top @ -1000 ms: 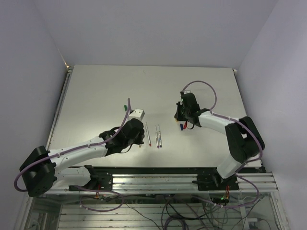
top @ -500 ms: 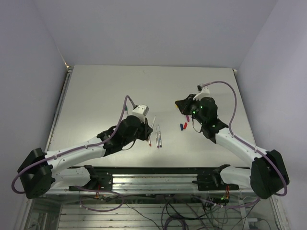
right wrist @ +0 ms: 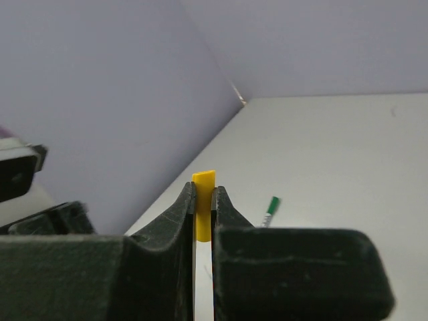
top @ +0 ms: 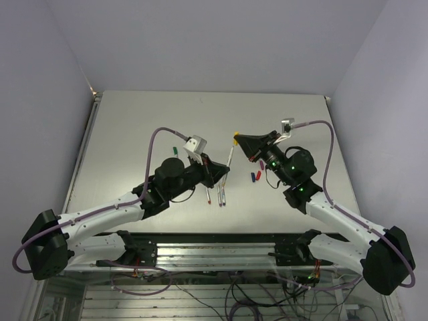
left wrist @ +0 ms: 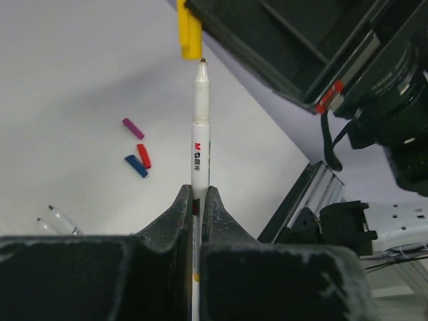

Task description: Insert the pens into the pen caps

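Note:
My left gripper (top: pixel 223 172) (left wrist: pixel 198 192) is shut on a grey-white pen (top: pixel 229 157) (left wrist: pixel 200 134) and holds it above the table, tip pointing at the right gripper. My right gripper (top: pixel 239 139) (right wrist: pixel 202 188) is shut on the yellow cap (top: pixel 235 141) (right wrist: pixel 203 200). In the left wrist view the yellow cap (left wrist: pixel 189 32) hangs just beyond the pen tip, slightly to its left, not touching. Purple (left wrist: pixel 132 128), red (left wrist: pixel 144 155) and blue (left wrist: pixel 136 166) caps lie on the table. Three pens (top: pixel 219 194) lie side by side below the held pen.
A pen with a green cap on it (top: pixel 173 148) (right wrist: pixel 269 210) lies left of centre on the table (top: pixel 134 127). The loose caps (top: pixel 255 175) lie under the right arm. Walls close in at the left and right table edges.
Both arms have risen and swung toward each other. The left gripper lifted its pen off the table and tilted it up; the right gripper brought the yellow cap close to the pen tip.

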Controlling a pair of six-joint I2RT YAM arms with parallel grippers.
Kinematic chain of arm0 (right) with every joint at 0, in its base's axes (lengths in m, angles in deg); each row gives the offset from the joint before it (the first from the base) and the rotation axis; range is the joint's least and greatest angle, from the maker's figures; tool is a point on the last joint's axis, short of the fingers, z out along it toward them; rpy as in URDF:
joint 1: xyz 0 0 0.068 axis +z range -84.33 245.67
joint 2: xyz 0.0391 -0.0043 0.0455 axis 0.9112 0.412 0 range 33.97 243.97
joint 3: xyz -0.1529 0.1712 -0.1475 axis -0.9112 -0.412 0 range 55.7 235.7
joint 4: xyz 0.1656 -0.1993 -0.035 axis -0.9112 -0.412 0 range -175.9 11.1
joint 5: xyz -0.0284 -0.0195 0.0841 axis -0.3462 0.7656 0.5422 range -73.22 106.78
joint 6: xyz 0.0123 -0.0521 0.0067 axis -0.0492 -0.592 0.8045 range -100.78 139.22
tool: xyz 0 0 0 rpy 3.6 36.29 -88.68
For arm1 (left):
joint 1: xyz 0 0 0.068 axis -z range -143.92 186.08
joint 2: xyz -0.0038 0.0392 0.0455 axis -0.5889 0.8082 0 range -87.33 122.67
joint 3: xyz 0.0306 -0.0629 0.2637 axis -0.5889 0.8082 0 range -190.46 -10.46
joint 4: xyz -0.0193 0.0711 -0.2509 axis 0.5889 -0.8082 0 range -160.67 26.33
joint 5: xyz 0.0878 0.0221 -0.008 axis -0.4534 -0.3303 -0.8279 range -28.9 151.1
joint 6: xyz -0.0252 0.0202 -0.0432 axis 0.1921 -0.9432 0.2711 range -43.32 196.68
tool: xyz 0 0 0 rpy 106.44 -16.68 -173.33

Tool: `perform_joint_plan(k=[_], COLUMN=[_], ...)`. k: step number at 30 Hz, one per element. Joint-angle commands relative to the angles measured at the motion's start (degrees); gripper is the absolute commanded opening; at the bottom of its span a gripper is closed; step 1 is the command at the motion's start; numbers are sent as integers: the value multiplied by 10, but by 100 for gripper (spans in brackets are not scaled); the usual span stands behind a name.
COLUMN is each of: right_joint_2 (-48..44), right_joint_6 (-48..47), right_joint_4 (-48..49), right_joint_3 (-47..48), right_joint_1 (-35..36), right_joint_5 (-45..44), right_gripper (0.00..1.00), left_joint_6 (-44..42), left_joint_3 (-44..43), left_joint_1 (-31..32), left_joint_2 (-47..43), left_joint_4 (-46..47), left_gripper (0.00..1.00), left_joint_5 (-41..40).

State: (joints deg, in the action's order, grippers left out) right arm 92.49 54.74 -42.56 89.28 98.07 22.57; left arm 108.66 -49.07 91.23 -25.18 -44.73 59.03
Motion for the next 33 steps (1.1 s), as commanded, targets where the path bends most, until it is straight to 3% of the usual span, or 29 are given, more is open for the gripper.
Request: perform_joint_plan(k=[1, 33], right_joint_2=[-4, -11], right_joint_6=[-21, 2], right_joint_4=[89, 127], right_joint_3=[-18, -20], right_joint_1=[35, 54], right_joint_5=[-9, -19], right_gripper=[0, 0], left_joint_6=[15, 19], left_joint_3=[-2, 26], left_joint_1=[-1, -1], left_joint_2=[9, -21], left_joint_4=[77, 85], left_gripper=[7, 7], left_joint_5=[42, 17])
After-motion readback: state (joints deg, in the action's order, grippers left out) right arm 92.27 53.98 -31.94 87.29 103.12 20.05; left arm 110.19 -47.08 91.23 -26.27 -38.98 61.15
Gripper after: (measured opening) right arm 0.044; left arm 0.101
